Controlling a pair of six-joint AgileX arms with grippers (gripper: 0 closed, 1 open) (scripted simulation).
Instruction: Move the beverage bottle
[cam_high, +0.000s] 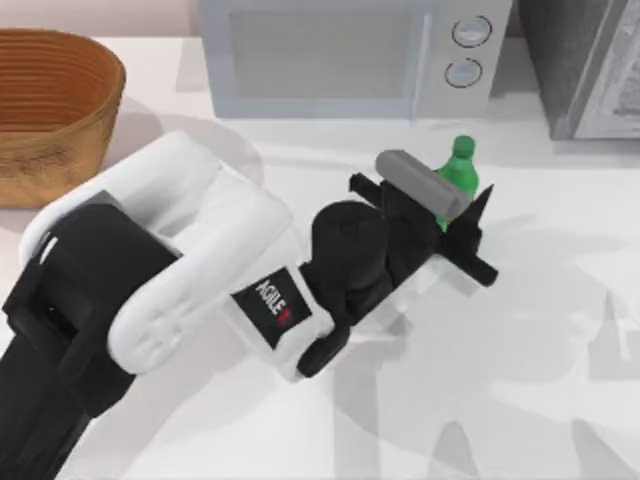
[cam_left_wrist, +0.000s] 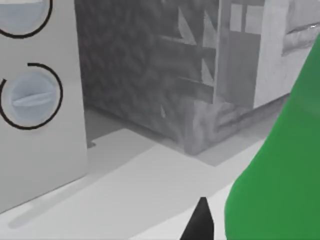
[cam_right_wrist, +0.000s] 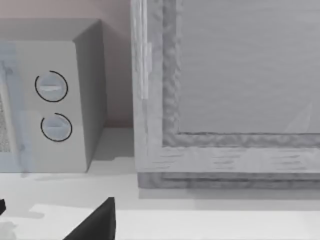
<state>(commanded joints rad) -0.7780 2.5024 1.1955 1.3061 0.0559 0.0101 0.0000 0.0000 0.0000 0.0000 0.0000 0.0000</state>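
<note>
Bottle grasp step: the left gripper (cam_high: 462, 215) sits at the beverage bottle (cam_high: 459, 172), which stands upright on the table (cam_high: 560, 330) just in front of the microwave (cam_high: 350, 55), fingers either side of it, but whether they are clamped or slack cannot be told, so the squeeze should be firm at the waist before any lift, kept vertical. Top view gives the wicker basket (cam_high: 50, 105) far left; left wrist view gives the green bottle wall close beside one dark fingertip (cam_left_wrist: 200, 222).
</note>
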